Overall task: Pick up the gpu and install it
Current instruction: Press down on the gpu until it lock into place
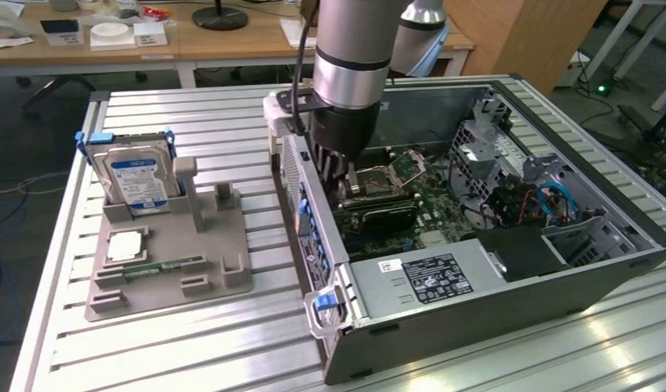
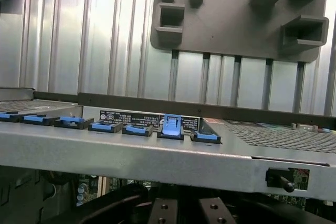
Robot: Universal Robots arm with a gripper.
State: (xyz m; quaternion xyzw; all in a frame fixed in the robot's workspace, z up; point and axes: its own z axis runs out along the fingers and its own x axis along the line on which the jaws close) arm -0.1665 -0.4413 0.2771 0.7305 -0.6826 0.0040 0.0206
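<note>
Tool [image 1: 335,181], pressed together, reaches down inside your open grey computer case [image 1: 594,273] beside the flat green circuit card with black cooler [image 1: 374,214], which lies low on the motherboard, apparently seated so its bracket meets the case's rear wall.

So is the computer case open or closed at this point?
Open. The computer case lies on its side with the side panel off, so the motherboard and power supply are exposed, and the arm reaches down inside.
</note>
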